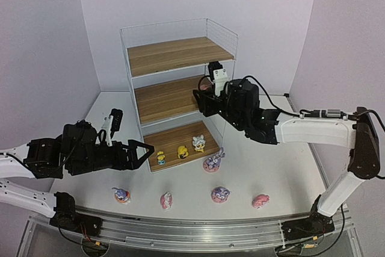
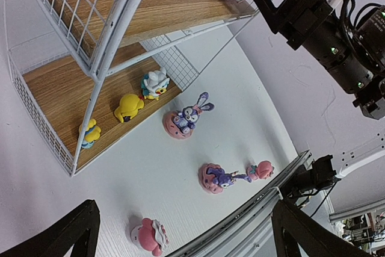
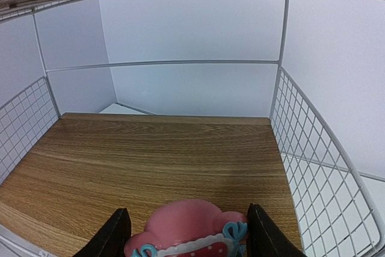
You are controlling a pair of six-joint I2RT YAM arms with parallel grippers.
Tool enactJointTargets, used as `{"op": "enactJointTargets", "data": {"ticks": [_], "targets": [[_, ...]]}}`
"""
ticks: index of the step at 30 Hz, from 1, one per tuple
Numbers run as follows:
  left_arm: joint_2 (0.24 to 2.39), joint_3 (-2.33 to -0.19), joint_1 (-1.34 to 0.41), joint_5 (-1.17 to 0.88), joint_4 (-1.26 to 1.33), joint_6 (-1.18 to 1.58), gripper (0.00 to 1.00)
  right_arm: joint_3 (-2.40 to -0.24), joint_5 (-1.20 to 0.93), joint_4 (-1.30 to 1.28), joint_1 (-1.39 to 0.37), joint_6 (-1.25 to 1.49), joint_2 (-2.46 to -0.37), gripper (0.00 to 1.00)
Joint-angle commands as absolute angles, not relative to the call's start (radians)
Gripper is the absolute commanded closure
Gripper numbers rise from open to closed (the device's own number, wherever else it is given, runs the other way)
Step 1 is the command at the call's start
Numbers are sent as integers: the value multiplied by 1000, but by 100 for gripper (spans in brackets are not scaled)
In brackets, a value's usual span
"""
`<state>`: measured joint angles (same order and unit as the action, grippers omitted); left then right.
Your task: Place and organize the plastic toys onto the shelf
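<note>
The shelf (image 1: 180, 55) stands at the table's middle back. Three small yellow/white toys (image 1: 183, 151) stand on its bottom board; they also show in the left wrist view (image 2: 129, 108). My right gripper (image 1: 203, 93) reaches into the middle tier at its front right, shut on a pink hatted figure (image 3: 186, 224) just above the board. Purple bunnies stand on the table (image 1: 212, 162), (image 1: 220, 194), (image 1: 122, 195). Pink figures lie at the front (image 1: 166, 200), (image 1: 260, 200). My left gripper (image 1: 147, 153) is open and empty, left of the shelf's bottom tier, above the table.
The shelf's wire-grid side wall (image 3: 307, 148) is close on the right of the held figure. The middle board (image 3: 150, 154) stretches bare ahead of it. A metal rail (image 1: 198, 230) runs along the table's near edge.
</note>
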<state>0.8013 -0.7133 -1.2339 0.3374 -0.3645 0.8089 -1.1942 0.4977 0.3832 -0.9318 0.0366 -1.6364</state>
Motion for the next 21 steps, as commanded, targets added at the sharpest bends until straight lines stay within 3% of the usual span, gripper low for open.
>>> {"op": "enactJointTargets", "data": {"ticks": [1,21], "targets": [[797,-719,-1233,351,-334,798,0,-1195,527,436,-927,26,-1651,61],[781,-720,-1233,354,-342,796,0,-1176,541,436,-928,46,-1661,46]]}}
